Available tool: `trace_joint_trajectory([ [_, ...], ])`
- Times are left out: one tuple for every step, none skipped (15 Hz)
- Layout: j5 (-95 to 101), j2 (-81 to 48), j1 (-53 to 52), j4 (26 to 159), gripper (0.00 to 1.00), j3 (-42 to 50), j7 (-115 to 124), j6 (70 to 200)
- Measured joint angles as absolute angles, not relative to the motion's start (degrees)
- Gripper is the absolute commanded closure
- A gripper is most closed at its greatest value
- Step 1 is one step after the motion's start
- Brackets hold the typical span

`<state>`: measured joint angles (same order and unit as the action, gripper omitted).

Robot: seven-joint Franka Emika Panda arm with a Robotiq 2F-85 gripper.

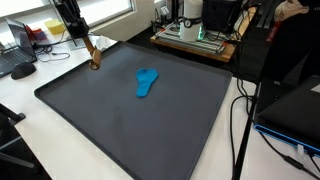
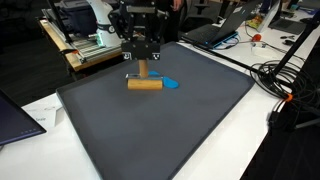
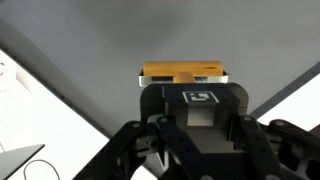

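My gripper [image 2: 142,58] is shut on the upright stem of a wooden T-shaped piece [image 2: 145,84]. Its round crossbar lies level, well above the dark grey mat [image 2: 170,130]. In an exterior view the gripper [image 1: 86,40] and the wooden piece [image 1: 93,55] are near the mat's far left corner [image 1: 130,120]. A flat blue object [image 1: 147,82] lies on the mat, apart from the gripper; from another angle this blue object [image 2: 172,82] shows just behind the crossbar. In the wrist view the gripper [image 3: 185,92] hides most of the stem.
A white table [image 2: 60,100] carries the mat. Lab equipment [image 1: 200,30] stands behind the mat's far edge. Cables [image 2: 285,80] run beside one side of the mat, and a laptop [image 2: 15,118] sits near another. A mouse [image 1: 22,70] lies on the desk beside the arm.
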<state>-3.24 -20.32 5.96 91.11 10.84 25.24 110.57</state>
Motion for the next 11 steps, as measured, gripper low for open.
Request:
trace_joint_trajectory([
  [-2.07, -18.03, 5.39, 93.86, 0.78, 10.65, 23.97, 112.94],
  [-0.93, -15.71, 4.87, 96.64, 0.78, 10.42, 22.51, 115.02],
  [0.17, -13.22, 4.38, 99.62, 0.78, 10.07, 20.90, 116.93],
  [1.15, -10.82, 4.03, 102.48, 0.78, 9.63, 19.25, 118.43],
  [2.04, -8.41, 3.78, 105.30, 0.78, 9.12, 17.54, 119.66],
  [2.92, -5.86, 3.55, 108.24, 0.78, 8.57, 15.79, 120.70],
  [3.78, -3.19, 3.41, 111.26, 0.78, 7.93, 13.96, 121.45],
  [4.32, -0.42, 3.33, 114.32, 0.78, 7.21, 11.98, 121.78],
  [4.56, 2.40, 3.27, 117.34, 0.78, 6.47, 9.90, 121.88],
  [4.60, 5.36, 3.21, 120.46, 0.78, 5.72, 7.71, 121.91],
  [4.59, 8.44, 3.10, 123.65, 0.78, 4.98, 5.47, 121.91],
])
